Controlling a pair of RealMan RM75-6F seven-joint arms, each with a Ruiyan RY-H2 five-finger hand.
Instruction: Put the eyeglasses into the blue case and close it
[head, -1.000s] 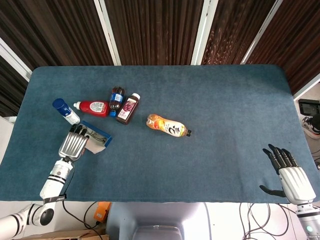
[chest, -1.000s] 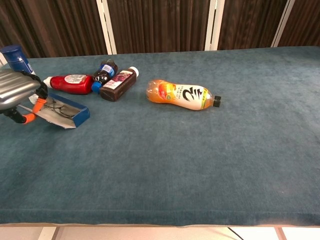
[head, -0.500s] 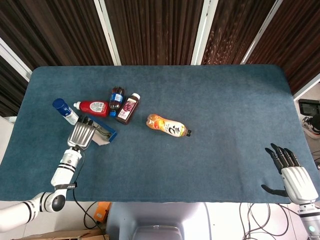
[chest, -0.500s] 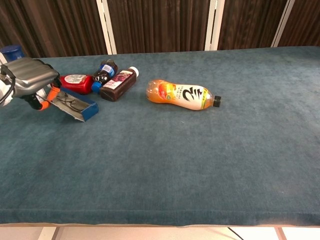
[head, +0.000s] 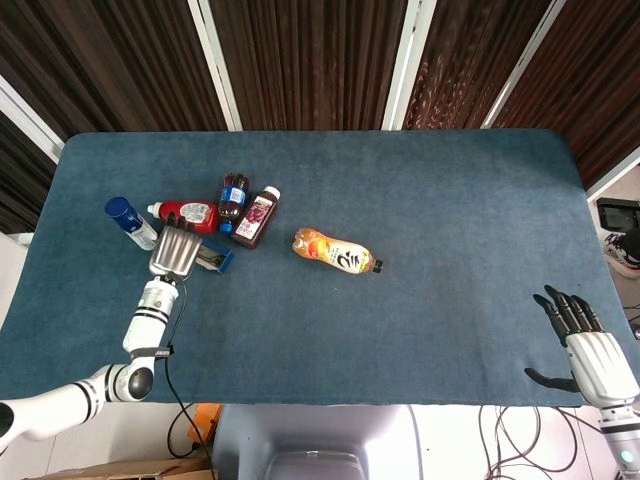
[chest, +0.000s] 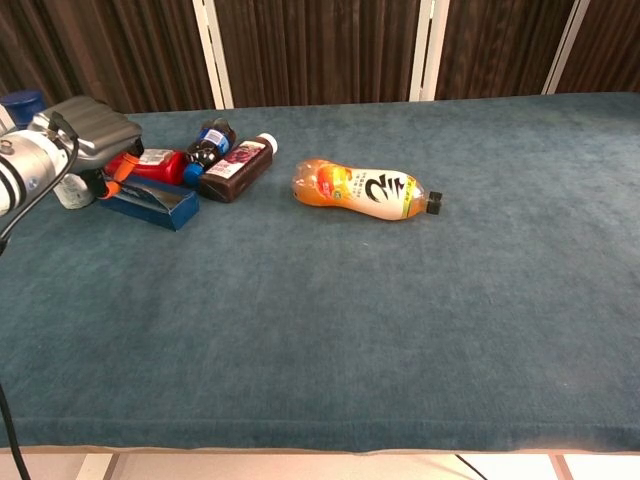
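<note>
At the left of the frame the left hand (chest: 88, 132) lies flat over the narrow blue rectangular case (chest: 152, 204), fingers together pressing its lid; the eyeglasses are partly visible inside, closing not yet complete

Setting: a robot test lab or demo room, not a home. Evidence — a table (head: 450, 230) covered edge to edge in dark blue felt-like cloth, used as a staged work surface. Behind it, a wall of dark wood-grain panels (head: 310, 60) split by white strips. Loose cables (head: 520, 440) hang below the table's near edge, and some grey equipment (head: 310, 445) sits under it. At the far right edge, a small black device (head: 617, 215) on the floor — type unclear.
</note>
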